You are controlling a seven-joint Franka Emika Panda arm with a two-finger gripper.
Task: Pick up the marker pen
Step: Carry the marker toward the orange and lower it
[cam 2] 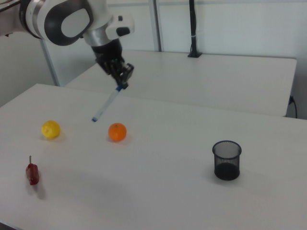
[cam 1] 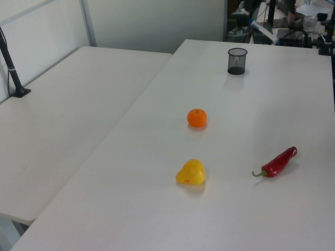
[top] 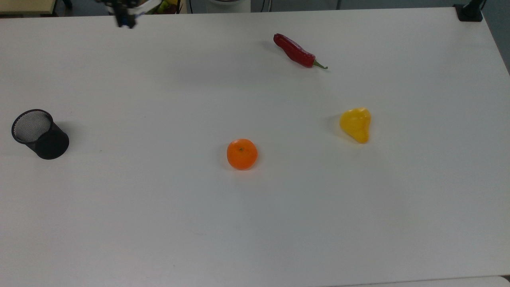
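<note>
Raised pincer (cam 2: 122,80) clamps the marker pen (cam 2: 106,104).

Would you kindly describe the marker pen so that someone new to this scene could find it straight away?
In the right view, start at the white robot arm above the white table and follow it down to the gripper. The marker pen hangs slanted from it in mid-air, above the orange. It is slim and white with blue ends, unlike the rounded fruit and black mesh cup on the table.

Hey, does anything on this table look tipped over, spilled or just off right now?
Nothing on the table stands out. The mesh pen cup stands upright, and the orange, red chili pepper and yellow pepper lie apart. The marker pen hangs tilted from the gripper, above the table.
</note>
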